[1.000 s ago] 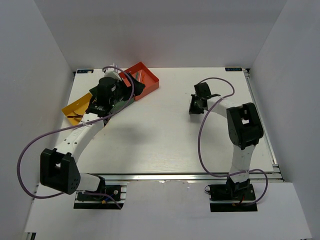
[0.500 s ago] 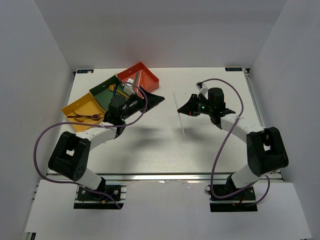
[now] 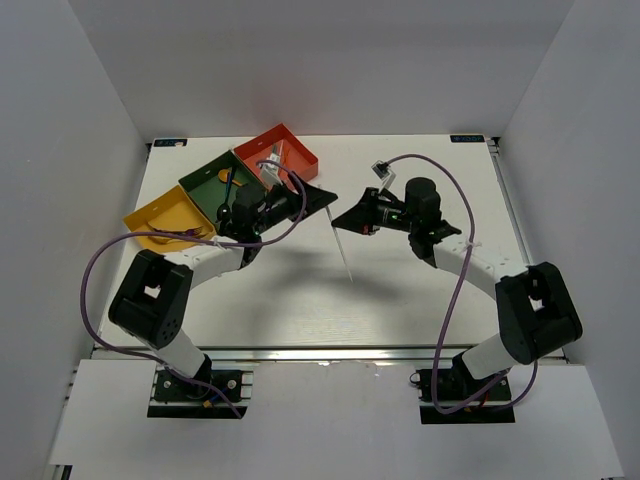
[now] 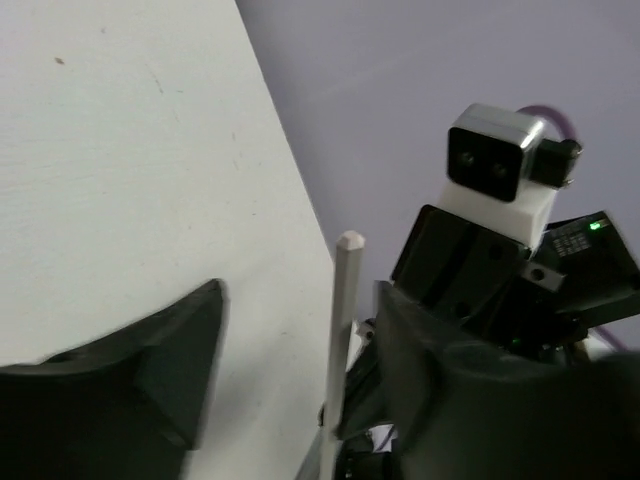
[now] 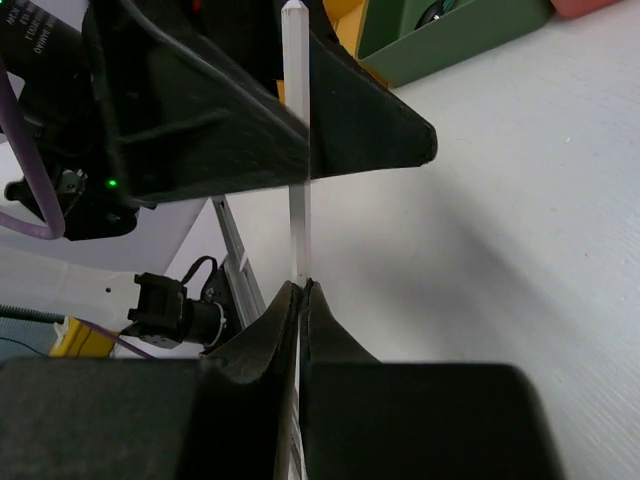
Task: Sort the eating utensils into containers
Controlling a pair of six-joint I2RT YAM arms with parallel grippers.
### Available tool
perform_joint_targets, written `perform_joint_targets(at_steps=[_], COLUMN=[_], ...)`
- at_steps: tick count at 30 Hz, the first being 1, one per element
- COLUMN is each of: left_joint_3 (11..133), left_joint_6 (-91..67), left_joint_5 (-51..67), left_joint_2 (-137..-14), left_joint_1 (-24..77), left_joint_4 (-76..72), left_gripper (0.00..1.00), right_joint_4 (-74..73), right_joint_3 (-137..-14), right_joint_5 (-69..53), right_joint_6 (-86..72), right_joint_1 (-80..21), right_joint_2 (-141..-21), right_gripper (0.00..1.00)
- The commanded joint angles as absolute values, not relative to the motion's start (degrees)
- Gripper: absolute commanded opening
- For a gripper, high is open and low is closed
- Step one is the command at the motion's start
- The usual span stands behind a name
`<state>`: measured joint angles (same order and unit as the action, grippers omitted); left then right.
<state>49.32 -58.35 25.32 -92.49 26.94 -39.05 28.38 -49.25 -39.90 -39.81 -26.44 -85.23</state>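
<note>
A silver chopstick (image 3: 342, 250) hangs over the table's middle, with my right gripper (image 3: 340, 222) shut on its upper part. In the right wrist view the chopstick (image 5: 297, 150) rises straight out of the closed right gripper (image 5: 301, 286). My left gripper (image 3: 320, 200) reaches in from the left, and its jaws stand open. In the left wrist view the chopstick (image 4: 340, 330) stands between the fingers of the left gripper (image 4: 300, 295), close to the right finger (image 4: 450, 390) and well apart from the other finger. The containers sit at the back left: yellow (image 3: 150, 212), dark green (image 3: 205, 180) and red-orange (image 3: 295, 148).
Dark utensils lie in the yellow box, a few pieces in the green one and thin sticks in the red-orange one. The right wrist's camera housing (image 4: 500, 170) sits close in front of my left gripper. White walls enclose the table on three sides.
Both grippers have come together over the table's middle. The right one carried the chopstick leftward; the left swung away from the boxes, and its jaws have narrowed a little round the chopstick.
</note>
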Motion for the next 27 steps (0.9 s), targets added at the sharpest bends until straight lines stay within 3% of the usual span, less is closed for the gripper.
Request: perform_joint_targets(at_steps=[1,3,4,5,6,7,8,11,13,15,27], left_joint_3=[50.89,51.67,52.20,52.90,54.04,54.92,56.24,67.46,80.68,87.86,129.18], left_joint_6=[-56.51,-56.60,-56.51,-56.43,-56.43,-55.12,-53.45,-39.42,-26.02,-18.15,6.31], left_joint_5=[24.52,24.96,25.13,25.92,26.10,26.10,26.19,20.06,4.89,-3.39,-14.68], left_joint_2=[-91.67,-92.11,-92.28,-92.55,-92.72,-92.99,-92.99,-94.30,-98.06,-100.97,-130.14], left_joint_1=[27.42,27.42,27.42,27.42,27.42,27.33,27.07,25.23,24.35,22.78,20.74], left_joint_4=[-38.40,-38.85,-38.67,-38.67,-38.41,-36.67,-34.39,-12.55,6.39,10.97,8.35], left_gripper=[0.64,0.29,0.06,0.00,0.00,0.00,0.00,0.00,0.00,0.00,0.00], right_joint_4=[31.90,32.08,33.12,33.57,33.84,34.10,32.71,26.24,19.81,14.17,0.35], right_joint_3=[-52.47,-53.26,-53.35,-53.26,-53.09,-53.00,-52.82,-50.81,-48.61,-46.86,-43.16], right_joint_5=[-40.96,-40.78,-40.78,-40.69,-40.00,-39.47,-38.16,-32.47,-27.10,-23.30,-20.03], right_joint_6=[-41.22,-41.31,-41.40,-41.66,-42.36,-42.54,-42.45,-43.24,-42.37,-40.53,-27.34], right_joint_1=[-27.33,-28.39,-28.74,-28.83,-28.83,-28.65,-27.70,-23.05,-20.49,-17.76,-15.12], right_joint_2=[-85.34,-86.39,-86.74,-87.01,-87.36,-87.54,-87.28,-84.05,-81.31,-77.27,-63.99], right_gripper=[0.00,0.00,0.00,0.00,0.01,0.11,0.33,0.61,0.66,0.70,0.78])
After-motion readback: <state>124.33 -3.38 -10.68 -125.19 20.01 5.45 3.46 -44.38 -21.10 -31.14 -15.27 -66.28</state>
